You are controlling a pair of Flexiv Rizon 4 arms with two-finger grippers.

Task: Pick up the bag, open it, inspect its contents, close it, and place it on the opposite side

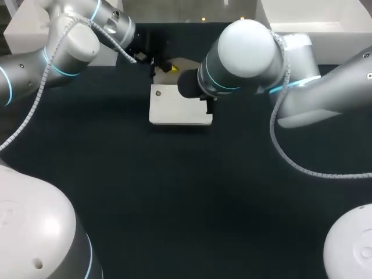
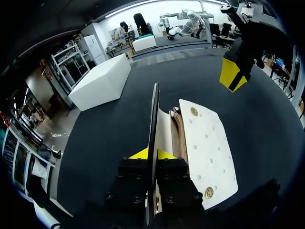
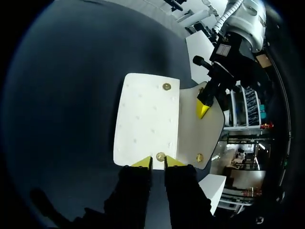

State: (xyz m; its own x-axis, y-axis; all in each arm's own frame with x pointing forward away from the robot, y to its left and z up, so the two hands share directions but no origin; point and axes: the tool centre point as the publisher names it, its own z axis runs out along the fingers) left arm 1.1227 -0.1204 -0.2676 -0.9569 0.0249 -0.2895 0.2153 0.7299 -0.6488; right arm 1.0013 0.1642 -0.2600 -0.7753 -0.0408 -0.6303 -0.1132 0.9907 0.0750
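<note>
Bag was held above the table. Left fingers clamped its flap, standing it upright so the inside showed. Right fingers hovered over the bag's edge, slightly apart, gripping nothing.

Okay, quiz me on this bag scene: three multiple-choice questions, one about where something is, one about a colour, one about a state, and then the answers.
1. Where over the table is the bag held?
A) far half, near the middle
B) near right corner
C) near left edge

2. What colour are the bag's studs?
A) gold
B) red
C) blue

3. What state is the flap in?
A) pressed flat and shut
B) raised, gripped by the left gripper
C) missing

Answers:
1 A, the head view shows the bag toward the far side, about midway across.
2 A, both wrist views show gold studs.
3 B, the flap stands edge-on between the left gripper's yellow tips.
</note>
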